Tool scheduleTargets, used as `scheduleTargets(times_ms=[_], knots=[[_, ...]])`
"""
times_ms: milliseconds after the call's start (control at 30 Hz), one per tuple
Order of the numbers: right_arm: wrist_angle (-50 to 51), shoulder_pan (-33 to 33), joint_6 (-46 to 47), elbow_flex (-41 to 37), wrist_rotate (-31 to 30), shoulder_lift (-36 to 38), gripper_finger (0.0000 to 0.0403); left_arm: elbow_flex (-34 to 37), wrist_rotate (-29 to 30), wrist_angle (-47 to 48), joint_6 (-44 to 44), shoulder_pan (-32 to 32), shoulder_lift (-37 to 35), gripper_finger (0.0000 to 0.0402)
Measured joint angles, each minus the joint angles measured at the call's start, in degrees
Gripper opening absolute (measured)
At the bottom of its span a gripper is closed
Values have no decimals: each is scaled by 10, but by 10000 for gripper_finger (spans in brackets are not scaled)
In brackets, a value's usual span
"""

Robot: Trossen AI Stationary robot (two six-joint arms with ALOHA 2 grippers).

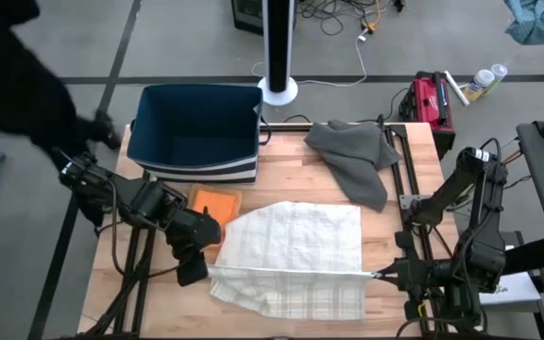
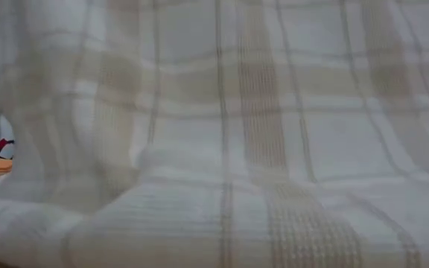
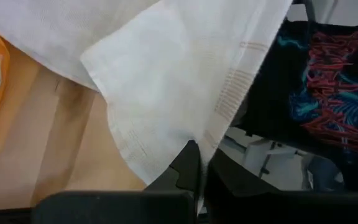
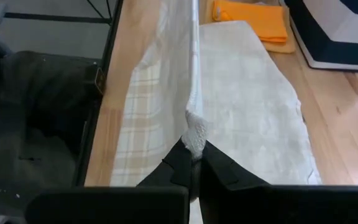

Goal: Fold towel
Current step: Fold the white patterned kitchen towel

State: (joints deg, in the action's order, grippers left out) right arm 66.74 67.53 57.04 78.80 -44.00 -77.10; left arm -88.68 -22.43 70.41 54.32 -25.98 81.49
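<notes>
Two robot arms hold a white checked towel (image 1: pixel 296 260) taut by one raised edge above the wooden worktop (image 1: pixel 291 179), mid-fold. The left gripper (image 1: pixel 201 271) has its fingers pressed together on the corner nearest it; the right gripper (image 1: pixel 385 276) pinches the opposite corner the same way. The rest of the towel lies spread on the worktop, just right of an orange cloth (image 1: pixel 215 203), with some of it hanging from the raised edge.

The risk lies in how little fabric each gripper holds. In both wrist views only a small tuft of corner sits between the fingers, so a hard pull apart could likely slip one corner free and collapse the fold. Uneven travel of the two arms would probably lay the edge crooked. The orange cloth is close enough to be caught under the towel.

A grey cloth (image 1: pixel 357 156) and a dark blue bin (image 1: pixel 196 127) sit farther back. No brand, label or legible writing shows.
</notes>
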Motion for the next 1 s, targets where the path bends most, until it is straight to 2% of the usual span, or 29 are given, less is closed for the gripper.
scheduleTargets(times_ms=[67,167,267,467,667,767,833,900,1000], knots=[[0,0,-1,-3,-2,0,2,9,12,-1,-24,0,1,0],[2,0,-1,-12,0,0,2,14,47,7,-130,-4,17,0],[1,1,7,-13,5,0,2,15,43,13,-189,-8,38,0],[-4,-1,22,-14,0,0,2,-26,-27,106,-176,-7,95,0],[-2,1,22,-14,10,0,2,-179,-37,170,-143,-28,143,0],[0,1,22,-13,12,0,2,-266,-2,207,-132,-43,163,0],[1,1,22,-13,13,0,2,-299,9,202,-128,-51,166,0],[0,1,17,-14,13,0,2,-318,35,202,-116,-60,166,0],[-1,1,14,-14,10,-1,2,-310,45,202,-97,-65,163,0]])
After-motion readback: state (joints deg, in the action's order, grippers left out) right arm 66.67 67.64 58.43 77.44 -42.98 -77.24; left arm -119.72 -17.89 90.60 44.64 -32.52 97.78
